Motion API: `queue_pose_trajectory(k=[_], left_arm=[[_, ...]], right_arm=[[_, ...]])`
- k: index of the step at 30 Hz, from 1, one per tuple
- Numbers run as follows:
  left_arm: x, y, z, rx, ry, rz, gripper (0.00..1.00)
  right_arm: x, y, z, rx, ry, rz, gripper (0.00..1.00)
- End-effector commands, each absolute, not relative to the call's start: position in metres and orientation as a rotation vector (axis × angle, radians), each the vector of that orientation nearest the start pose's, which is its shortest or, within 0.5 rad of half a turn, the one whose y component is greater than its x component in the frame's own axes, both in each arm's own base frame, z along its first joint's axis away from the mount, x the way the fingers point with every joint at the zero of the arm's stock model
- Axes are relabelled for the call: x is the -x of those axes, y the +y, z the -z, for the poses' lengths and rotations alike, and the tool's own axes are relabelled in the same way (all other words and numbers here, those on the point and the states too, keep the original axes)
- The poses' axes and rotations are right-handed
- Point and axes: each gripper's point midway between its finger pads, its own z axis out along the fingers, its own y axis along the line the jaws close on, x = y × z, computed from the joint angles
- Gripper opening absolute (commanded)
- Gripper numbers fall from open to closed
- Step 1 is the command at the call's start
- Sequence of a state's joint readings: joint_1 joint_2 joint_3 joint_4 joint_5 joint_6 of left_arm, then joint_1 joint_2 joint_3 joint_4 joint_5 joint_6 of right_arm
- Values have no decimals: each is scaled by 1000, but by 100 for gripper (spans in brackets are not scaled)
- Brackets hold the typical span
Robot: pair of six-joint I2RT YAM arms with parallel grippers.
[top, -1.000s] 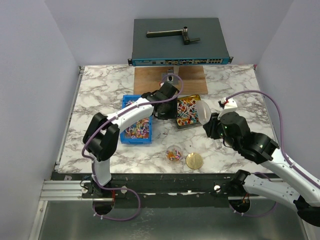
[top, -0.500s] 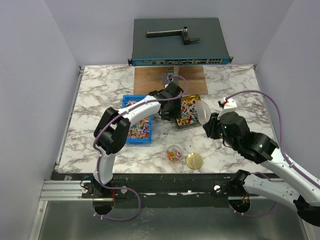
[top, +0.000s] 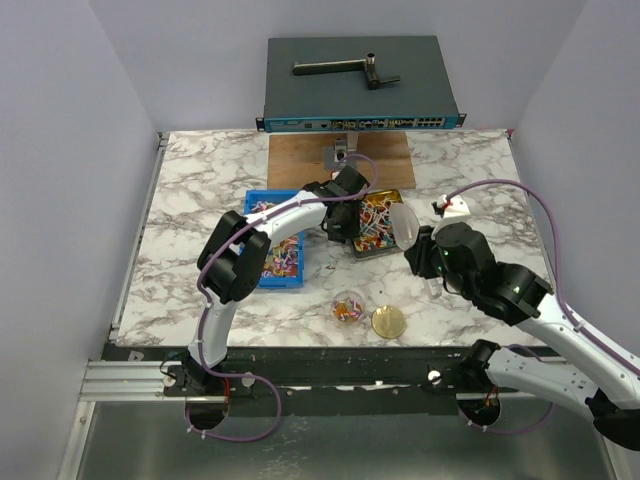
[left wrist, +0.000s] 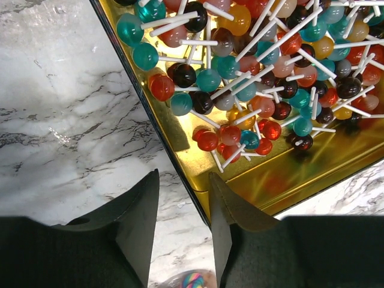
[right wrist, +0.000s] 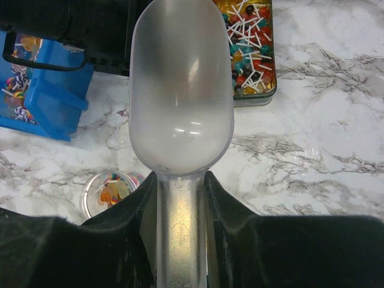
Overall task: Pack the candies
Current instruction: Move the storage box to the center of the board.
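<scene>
Fingers of left gripper [left wrist: 183, 180] are closing astride the near corner wall of the gold tin [left wrist: 270, 174], nothing clamped; likely so the tin is steadied. An empty scoop [right wrist: 180, 114] is pinched at its handle by right gripper [right wrist: 179, 183] and aimed at the tin. Lollipops [left wrist: 258, 78] are held in the tin. The candies [top: 270, 262] are in the blue bin [top: 272, 283] left of centre, with a few in the clear jar [top: 348, 306] by the near edge.
</scene>
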State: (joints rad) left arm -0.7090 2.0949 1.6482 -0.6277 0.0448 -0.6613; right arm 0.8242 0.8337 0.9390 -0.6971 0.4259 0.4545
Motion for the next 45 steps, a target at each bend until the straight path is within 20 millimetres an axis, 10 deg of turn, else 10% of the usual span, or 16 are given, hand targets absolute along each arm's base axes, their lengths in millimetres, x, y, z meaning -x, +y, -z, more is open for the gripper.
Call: queue_pose_trajectory(k=[1,31,45], left_arm=[[-348,-344,-59,-83,2748,517,35],[-309,-283,-54,-120,2739,328,15],[-289,-282,-104,-165,2645,506,50]], right_arm=[[-219,156,-226,160,2117,-312,1],[-228,172,-227,551,2193,-161,1],[-233,167,-216,897,2164,6,1]])
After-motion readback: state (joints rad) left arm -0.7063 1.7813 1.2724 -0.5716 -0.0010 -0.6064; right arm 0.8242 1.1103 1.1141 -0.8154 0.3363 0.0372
